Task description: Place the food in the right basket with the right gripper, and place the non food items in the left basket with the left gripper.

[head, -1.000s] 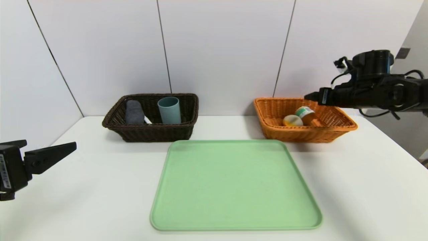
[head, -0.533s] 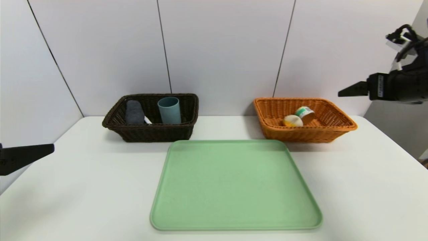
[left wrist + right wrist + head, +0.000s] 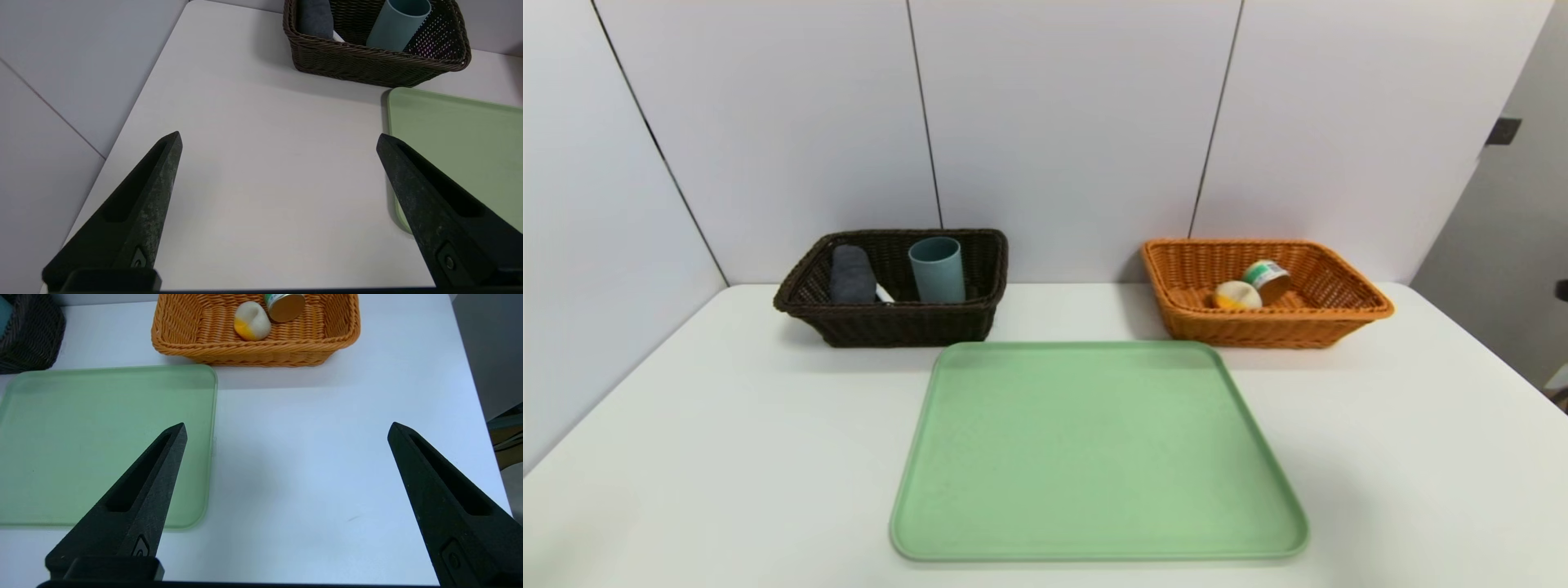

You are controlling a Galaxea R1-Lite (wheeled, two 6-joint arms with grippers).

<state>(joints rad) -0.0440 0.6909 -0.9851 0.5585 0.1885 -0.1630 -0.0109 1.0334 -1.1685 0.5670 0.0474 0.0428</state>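
Note:
The dark brown left basket [image 3: 890, 322] [image 3: 367, 69] holds a teal cup [image 3: 936, 268] [image 3: 398, 24] and a dark grey roll [image 3: 851, 274] [image 3: 314, 18]. In the orange right basket [image 3: 1274, 327] [image 3: 253, 351] lie a white-and-yellow food piece [image 3: 1237, 295] [image 3: 252, 321] and a green-labelled can [image 3: 1268, 278] [image 3: 284, 304]. Neither arm shows in the head view. My left gripper [image 3: 278, 139] hangs open over bare table left of the tray, nothing between its fingers. My right gripper [image 3: 286, 430] hangs open over bare table right of the tray, empty too.
A green tray [image 3: 1094, 449] [image 3: 457, 151] [image 3: 102, 441] lies bare in the middle of the white table [image 3: 727, 425]. Grey wall panels stand behind the baskets. The table's right edge [image 3: 478, 400] drops off beside the right gripper.
Both arms have drawn back out of the head view: the right one from above the orange basket toward the right, the left one off the left edge. The right jaws widened slightly.

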